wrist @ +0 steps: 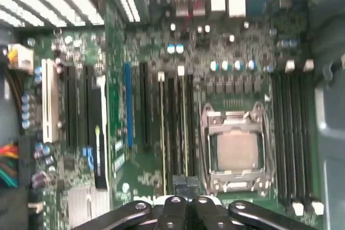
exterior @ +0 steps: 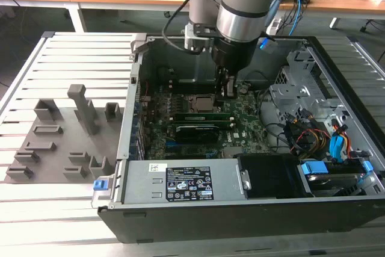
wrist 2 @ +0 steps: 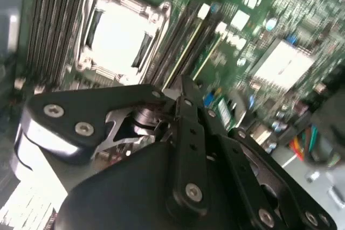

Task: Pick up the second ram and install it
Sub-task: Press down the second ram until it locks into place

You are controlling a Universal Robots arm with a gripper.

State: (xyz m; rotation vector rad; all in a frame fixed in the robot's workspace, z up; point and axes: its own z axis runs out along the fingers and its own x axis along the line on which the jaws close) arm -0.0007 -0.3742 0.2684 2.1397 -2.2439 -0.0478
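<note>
Two rams [wrist: 162,127] seated, edge-on.

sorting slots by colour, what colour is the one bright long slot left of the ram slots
Blue; the blue slot shows best in the first wrist view.

No legible text anywhere but the DELL logo on the motherboard. White label [exterior: 158,167] and black label [exterior: 189,183] on the grey power supply [exterior: 180,182] in the exterior view carry print and symbols, too small to read. Other motherboard markings in both wrist views unreadable.
</note>
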